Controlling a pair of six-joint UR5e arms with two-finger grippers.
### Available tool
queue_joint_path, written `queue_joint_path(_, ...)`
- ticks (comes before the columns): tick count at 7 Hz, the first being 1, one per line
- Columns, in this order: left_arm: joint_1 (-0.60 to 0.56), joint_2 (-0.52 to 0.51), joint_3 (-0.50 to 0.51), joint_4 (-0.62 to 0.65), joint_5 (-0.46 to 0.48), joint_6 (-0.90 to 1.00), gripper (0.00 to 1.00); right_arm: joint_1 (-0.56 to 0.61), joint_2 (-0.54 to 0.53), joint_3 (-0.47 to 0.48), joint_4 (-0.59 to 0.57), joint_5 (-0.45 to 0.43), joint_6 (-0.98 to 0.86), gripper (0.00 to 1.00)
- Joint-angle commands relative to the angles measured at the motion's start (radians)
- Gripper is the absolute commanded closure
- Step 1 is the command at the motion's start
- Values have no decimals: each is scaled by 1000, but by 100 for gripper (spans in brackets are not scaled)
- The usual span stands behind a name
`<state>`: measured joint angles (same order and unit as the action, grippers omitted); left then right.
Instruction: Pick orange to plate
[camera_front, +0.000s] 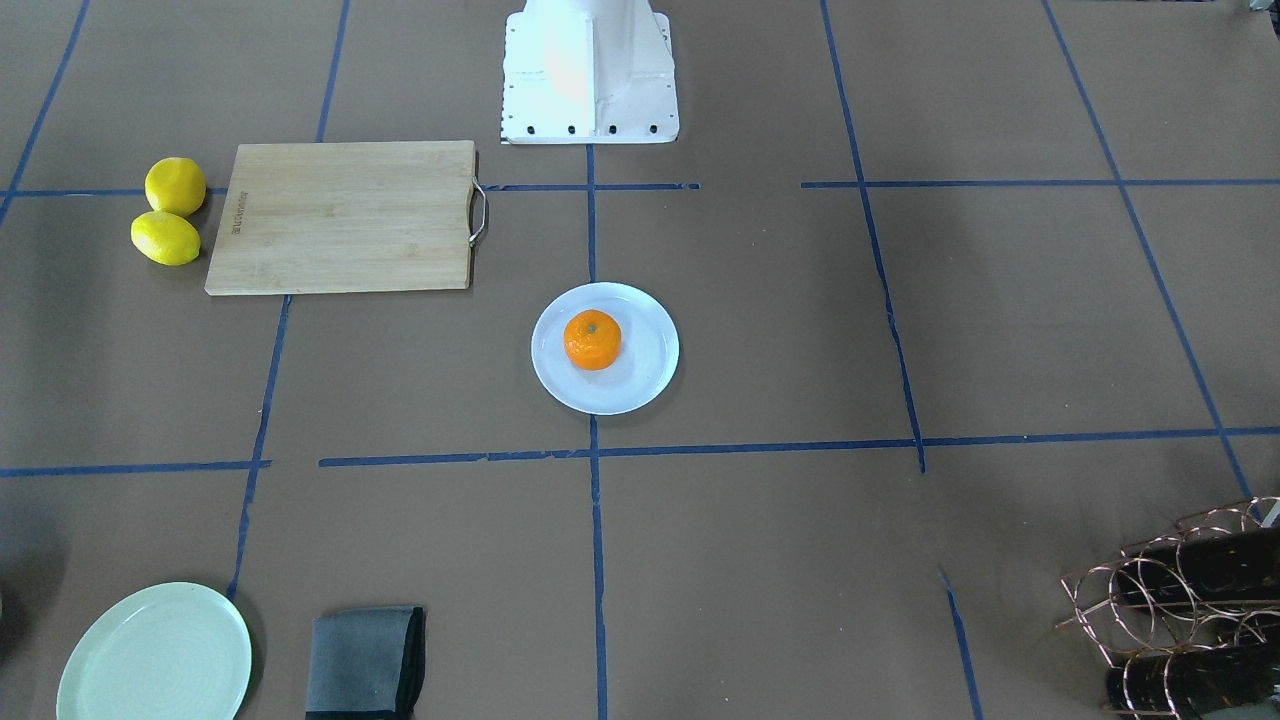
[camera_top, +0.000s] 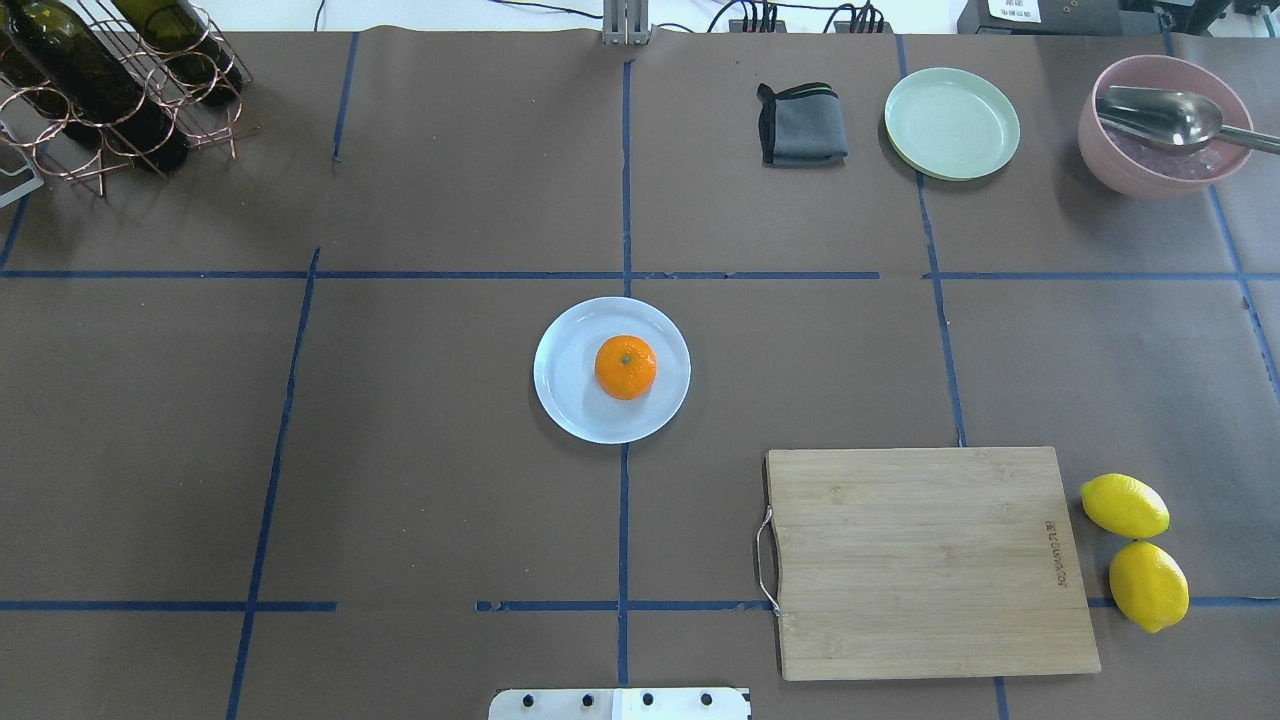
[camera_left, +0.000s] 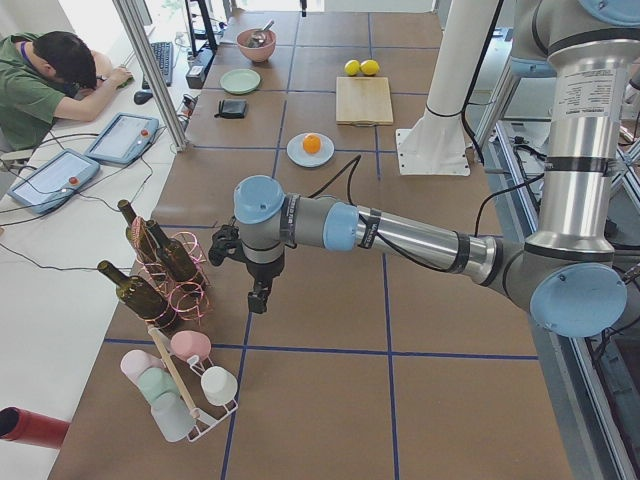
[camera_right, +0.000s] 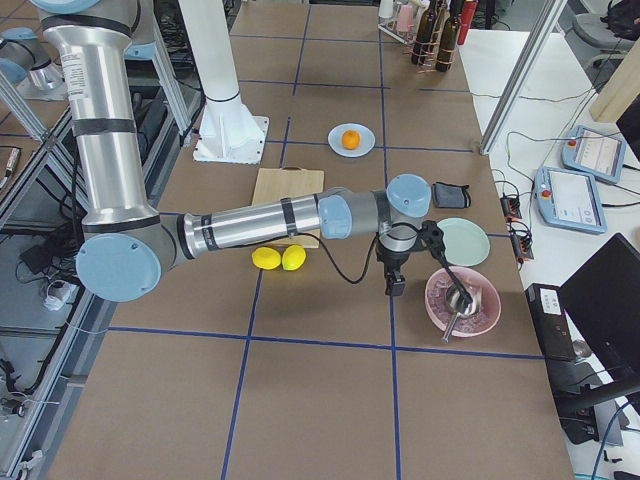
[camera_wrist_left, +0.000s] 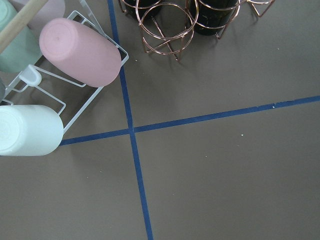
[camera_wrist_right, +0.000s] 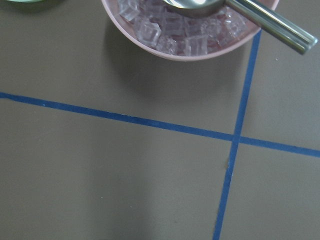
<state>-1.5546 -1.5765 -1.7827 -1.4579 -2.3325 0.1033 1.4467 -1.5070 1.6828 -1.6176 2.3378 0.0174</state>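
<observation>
Brown table, orange sitting on plate, left tool and right tool both fully open.

Orange: one piece, small, round and slightly flattened, with a bright orange dimpled peel. It is whole and unpeeled, and the small greenish stem dot faces up. It sits on the plate, a little off centre toward the robot's right, with bare plate showing all around it. Plate: one piece, round, plain white with a faint bluish tint and a raised rim. It lies flat and right way up near the middle of the worktop, over a blue tape line that passes beneath it, and it carries the orange alone.
</observation>
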Motion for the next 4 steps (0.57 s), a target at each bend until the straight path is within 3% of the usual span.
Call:
queue_joint_path(1,-5,27,67,10,7,13,0,44,-19,-24,15,11,-8,0)
queue_joint_path(2,-10,56,98,5,7,74,0,67,-15,-63,15,58,-22,0)
queue_joint_path(4,-10,85,108,-4,-1,107,0,110,-16,-104,15,69,-123,0)
